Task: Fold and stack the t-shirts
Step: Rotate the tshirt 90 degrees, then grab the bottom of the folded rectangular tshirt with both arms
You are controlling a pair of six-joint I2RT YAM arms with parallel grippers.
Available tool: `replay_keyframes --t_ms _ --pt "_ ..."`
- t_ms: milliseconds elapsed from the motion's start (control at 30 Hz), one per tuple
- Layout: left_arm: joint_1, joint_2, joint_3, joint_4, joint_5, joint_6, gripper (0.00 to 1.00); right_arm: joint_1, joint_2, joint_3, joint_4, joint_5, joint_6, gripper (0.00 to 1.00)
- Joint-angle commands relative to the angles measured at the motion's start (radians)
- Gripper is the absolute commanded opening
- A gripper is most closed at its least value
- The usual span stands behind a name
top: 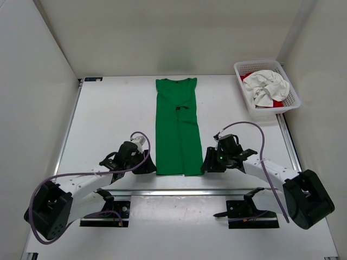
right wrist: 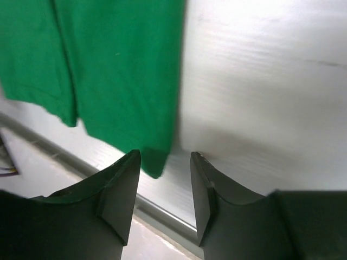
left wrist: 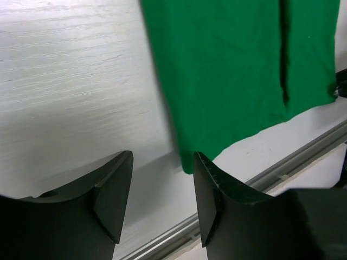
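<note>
The green t-shirt [top: 176,127] lies flat in the middle of the surface [top: 114,119], folded lengthwise into a narrow strip with its collar at the far end. The left gripper [left wrist: 162,179] and right gripper [right wrist: 165,179] sit low at the two near hem corners, both with jaws spread and empty. The crosswise fold looks to be next: pinch both corners and carry them evenly toward the collar. The off-white t-shirt [top: 264,86] and red t-shirt [top: 277,103] lie crumpled in the mesh basket [top: 260,63].

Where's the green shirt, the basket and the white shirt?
green shirt [top: 176,130], top view, middle of the cloth
basket [top: 257,63], top view, back rim
white shirt [top: 264,86], top view, crumpled middle
</note>
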State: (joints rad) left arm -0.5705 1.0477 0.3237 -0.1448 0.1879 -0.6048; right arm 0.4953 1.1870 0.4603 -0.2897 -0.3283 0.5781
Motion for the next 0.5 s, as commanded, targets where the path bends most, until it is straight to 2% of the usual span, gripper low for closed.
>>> replay_keyframes --t_ms 0,133,200,400,467 --pt "-0.023 0.020 -0.017 0.039 0.027 -0.042 0.60 0.019 -0.004 -0.061 0.050 -0.043 0.065 0.41" --pt "-0.035 0.061 -0.014 0.082 0.047 -0.061 0.64 0.023 -0.018 -0.083 0.084 -0.069 0.088 0.27" --pt "-0.040 0.086 -0.009 0.105 0.053 -0.067 0.65 0.017 -0.026 -0.091 0.081 -0.080 0.089 0.24" --pt "-0.083 0.141 -0.009 0.129 0.079 -0.081 0.49 0.015 -0.035 -0.110 0.103 -0.087 0.091 0.17" --pt "-0.095 0.158 -0.015 0.177 0.094 -0.096 0.44 0.011 -0.033 -0.103 0.110 -0.100 0.091 0.09"
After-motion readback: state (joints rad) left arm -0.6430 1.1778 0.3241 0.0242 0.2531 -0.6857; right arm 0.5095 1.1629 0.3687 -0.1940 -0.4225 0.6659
